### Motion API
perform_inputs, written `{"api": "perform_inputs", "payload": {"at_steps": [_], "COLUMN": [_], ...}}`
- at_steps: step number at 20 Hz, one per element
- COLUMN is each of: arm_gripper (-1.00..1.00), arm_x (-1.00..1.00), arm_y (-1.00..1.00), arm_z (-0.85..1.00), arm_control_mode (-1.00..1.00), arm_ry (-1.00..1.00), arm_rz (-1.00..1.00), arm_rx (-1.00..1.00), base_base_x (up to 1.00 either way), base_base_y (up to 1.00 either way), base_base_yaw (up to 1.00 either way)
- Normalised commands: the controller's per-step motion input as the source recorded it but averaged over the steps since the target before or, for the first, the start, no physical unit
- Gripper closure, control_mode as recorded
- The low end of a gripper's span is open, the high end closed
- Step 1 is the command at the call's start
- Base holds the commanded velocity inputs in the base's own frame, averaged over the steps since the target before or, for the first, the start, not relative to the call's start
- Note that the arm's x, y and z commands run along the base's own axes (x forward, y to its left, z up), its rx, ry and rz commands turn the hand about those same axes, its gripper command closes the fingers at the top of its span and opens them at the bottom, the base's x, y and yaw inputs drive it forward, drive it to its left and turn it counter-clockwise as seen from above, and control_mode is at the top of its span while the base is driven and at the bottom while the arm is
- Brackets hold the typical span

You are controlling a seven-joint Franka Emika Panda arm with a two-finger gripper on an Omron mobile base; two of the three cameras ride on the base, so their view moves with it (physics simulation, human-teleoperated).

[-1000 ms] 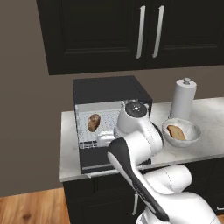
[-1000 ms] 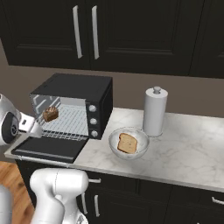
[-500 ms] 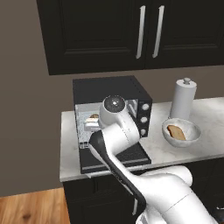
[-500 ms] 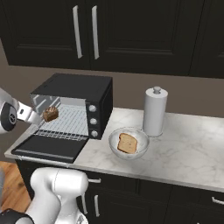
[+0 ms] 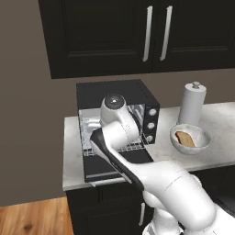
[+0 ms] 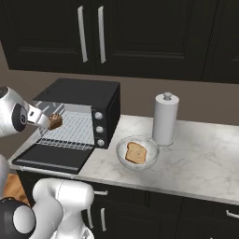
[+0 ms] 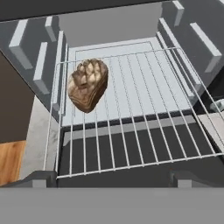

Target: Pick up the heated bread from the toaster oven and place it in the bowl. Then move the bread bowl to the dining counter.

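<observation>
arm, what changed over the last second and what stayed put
The arm swung left, away from the bowl, until the hand faced the open toaster oven. The jaws stayed wide open, holding nothing. The heated bread stayed on the rack, the flat slice stayed in the bowl, and the paper towel roll stayed put.

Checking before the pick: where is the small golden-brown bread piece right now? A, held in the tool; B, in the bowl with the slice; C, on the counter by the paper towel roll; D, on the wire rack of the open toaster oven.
D: the bread piece lies on the toaster oven's wire rack, with the open tool short of it.
</observation>
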Motion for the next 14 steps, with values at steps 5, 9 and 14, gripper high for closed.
{"api": "perform_inputs", "payload": {"at_steps": [5,9,14], "arm_gripper": [-1.0,-1.0,-1.0], "arm_x": [0.36,0.37,0.35], "arm_y": [0.06,0.13,0.18], "arm_z": [-0.38,-0.21,0.0], "arm_control_mode": [-1.0,-1.0,-1.0], "arm_ry": [0.0,0.0,0.0], "arm_rz": [0.0,0.0,-0.04], "arm_rx": [0.0,0.0,0.0], "base_base_x": [0.0,0.0,0.0], "base_base_y": [0.0,0.0,0.0], "base_base_yaw": [0.0,0.0,0.0]}}
